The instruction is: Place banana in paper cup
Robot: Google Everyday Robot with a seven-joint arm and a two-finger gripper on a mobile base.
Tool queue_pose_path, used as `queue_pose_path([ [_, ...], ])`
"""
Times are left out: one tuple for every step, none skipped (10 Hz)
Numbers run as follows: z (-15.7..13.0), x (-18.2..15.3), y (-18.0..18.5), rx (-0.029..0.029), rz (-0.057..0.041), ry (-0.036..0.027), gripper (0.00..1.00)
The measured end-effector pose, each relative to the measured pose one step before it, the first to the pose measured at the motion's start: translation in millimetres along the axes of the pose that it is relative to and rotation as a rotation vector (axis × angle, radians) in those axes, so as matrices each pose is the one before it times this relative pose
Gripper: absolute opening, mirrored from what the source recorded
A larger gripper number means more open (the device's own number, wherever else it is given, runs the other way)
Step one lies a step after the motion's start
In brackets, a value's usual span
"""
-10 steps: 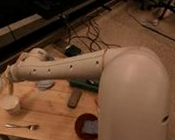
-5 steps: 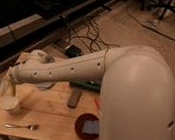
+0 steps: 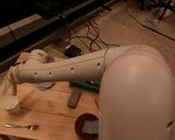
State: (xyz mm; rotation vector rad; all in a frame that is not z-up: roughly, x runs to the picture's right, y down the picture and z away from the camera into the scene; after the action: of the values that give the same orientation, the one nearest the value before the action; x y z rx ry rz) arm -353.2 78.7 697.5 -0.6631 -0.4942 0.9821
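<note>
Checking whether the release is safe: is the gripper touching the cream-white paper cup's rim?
Cannot tell. In the camera view the gripper hangs directly above the cream-white paper cup, overlapping its rim; no gap or contact shows plainly.

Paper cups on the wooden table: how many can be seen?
1. The paper cup stands near the table's front-left corner, directly under the tool. The arm may hide others.

One high view from behind the robot's bulky white arm, looking down and forward.

The arm fills the near right; beyond it lie the light wooden table (image 3: 55, 117) and dark floor cables, with the gripper (image 3: 11, 87) far left above the cream-white paper cup (image 3: 11, 105).
</note>
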Motion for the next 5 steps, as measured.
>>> queue_pose_path([
  [1.69,0.99,-0.63,-0.00406,-0.00159,0.00386,0.0],
  [1.57,1.22,-0.06,-0.00738,-0.00015,0.00327,0.0],
  [1.21,0.89,0.16,-0.00825,-0.0016,0.0004,0.0],
  [1.34,1.31,-0.34,-0.02303,0.00436,-0.0006,0.0],
  [0.53,0.83,-1.61,-0.01721,0.00358,-0.00133,0.0],
])
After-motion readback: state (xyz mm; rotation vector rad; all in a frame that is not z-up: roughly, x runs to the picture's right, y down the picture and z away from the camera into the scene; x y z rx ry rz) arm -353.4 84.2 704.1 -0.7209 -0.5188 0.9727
